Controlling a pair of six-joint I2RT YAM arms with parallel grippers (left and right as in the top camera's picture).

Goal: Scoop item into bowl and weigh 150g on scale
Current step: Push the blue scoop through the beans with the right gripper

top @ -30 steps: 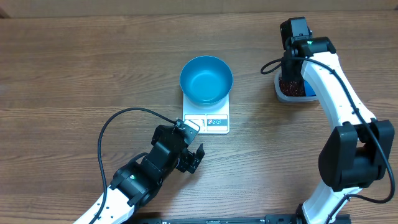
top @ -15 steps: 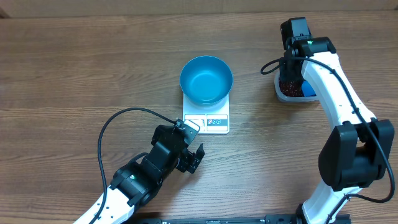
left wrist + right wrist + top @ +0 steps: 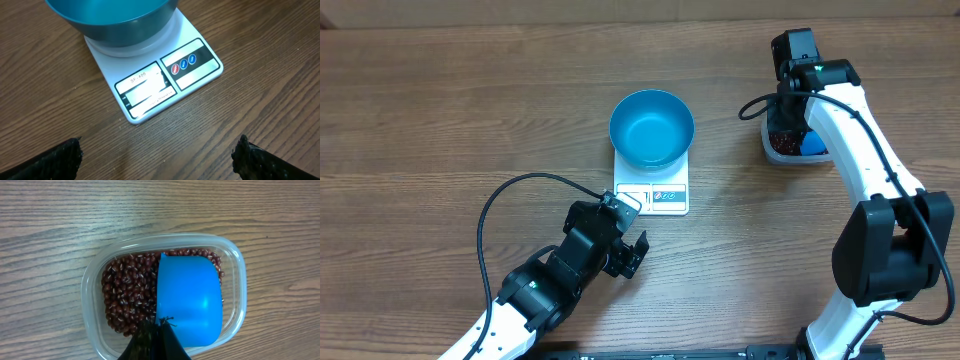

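1. Round, deep blue bowl [image 3: 652, 128] sits on the small white rectangular scale [image 3: 665, 196], centre frame.
2. Left end effector [image 3: 631, 230] — lower centre — gapes wide, holding nothing.
3. Right end effector [image 3: 159, 332], upper right, is clamped on a bright blue plastic scoop [image 3: 190, 300] over small dark red beans [image 3: 127, 295] in a clear plastic tub [image 3: 92, 325].

Overhead straight down on the whole worktop [image 3: 440, 100]; left wrist close, slanted at the scale [image 3: 150, 87]; right wrist down into the tub [image 3: 90, 305], both shared overhead.

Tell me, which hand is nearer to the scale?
Left. The left hand is open near the front edge of the scale, not touching it. The right hand is farther away, over the bean tub, shut on the scoop.
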